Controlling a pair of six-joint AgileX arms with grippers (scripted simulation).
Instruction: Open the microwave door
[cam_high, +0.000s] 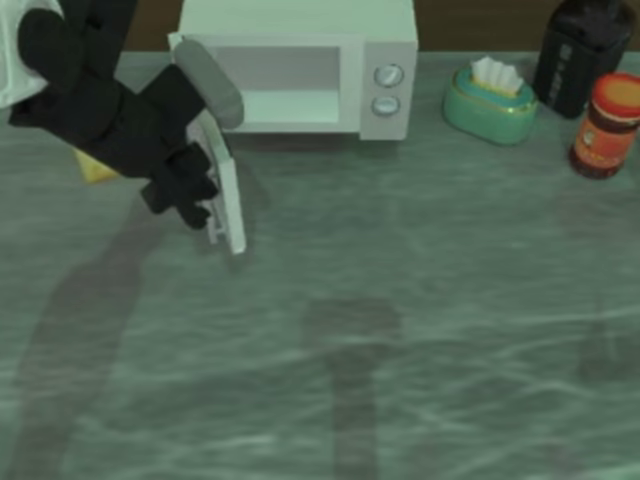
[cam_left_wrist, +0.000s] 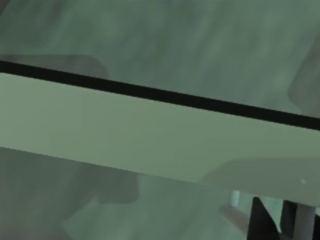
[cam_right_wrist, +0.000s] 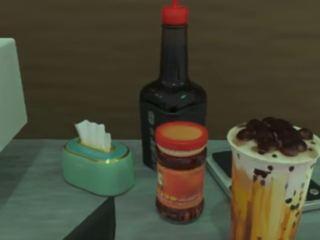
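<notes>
The worktop (cam_high: 400, 330) is the biggest thing before us, a grey-green marbled surface, and the microwave (cam_high: 300, 30) stands at its far edge, left of centre in the top view. Its cavity is open to view. The microwave door (cam_high: 226, 195) has swung out on its left-hand hinge and now stands roughly square to the oven front, edge-on to the overhead camera.

Our left arm reaches in from the top view's left, and our left gripper (cam_high: 200, 205) sits against the door's outer end. In the left wrist view the door fills the frame as a pale band; we cannot tell how far the fingers are spread or whether they truly clamp the panel.

We judge the opening nearly done. To finish it well, we should follow the hinge's arc instead of pulling straight, and keep the wrist turning with the panel so contact does not slip.

Our right arm is out of the top view, parked; its camera looks at a dark sauce bottle (cam_right_wrist: 172, 100), a bubble tea cup (cam_right_wrist: 270, 185), a green tissue box (cam_right_wrist: 97, 167) and a red-lidded jar (cam_right_wrist: 181, 172).
</notes>
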